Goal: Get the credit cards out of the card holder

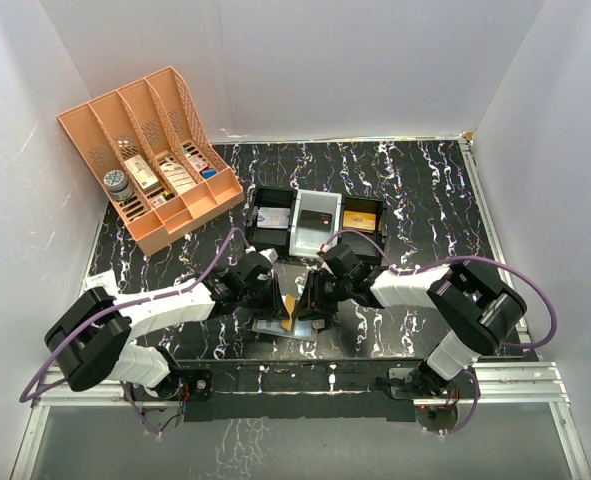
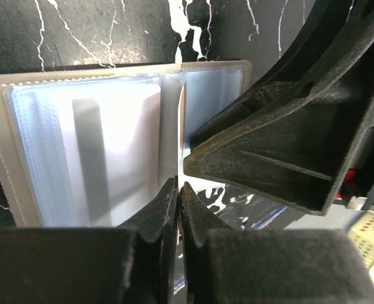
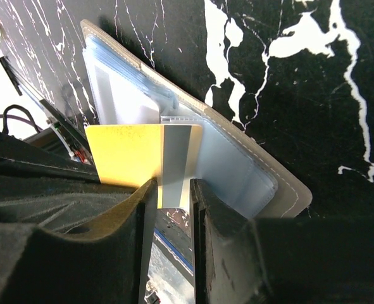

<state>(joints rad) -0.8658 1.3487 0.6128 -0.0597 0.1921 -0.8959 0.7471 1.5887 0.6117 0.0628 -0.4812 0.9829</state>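
Two tools meet over the open grey-brown folding card holder (image 1: 278, 327) lying flat on the black marbled table (image 1: 425, 200) near the arm bases. The left tool (image 2: 178, 190) is pinched on a thin upright card edge. The right tool's (image 3: 174, 190) state I cannot tell; a yellow-orange plastic card (image 3: 126, 155) stands before it. Farther back sit a black three-compartment tray (image 1: 315, 222) and an orange lattice organiser (image 1: 150, 150).

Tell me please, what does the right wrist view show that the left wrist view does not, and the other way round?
Only the right wrist view shows the yellow-orange card with its grey stripe, standing between the right gripper fingers. Only the left wrist view shows the left gripper nearly closed at the holder's near edge. Both show the open card holder with its clear sleeves, lying on the black marbled table.
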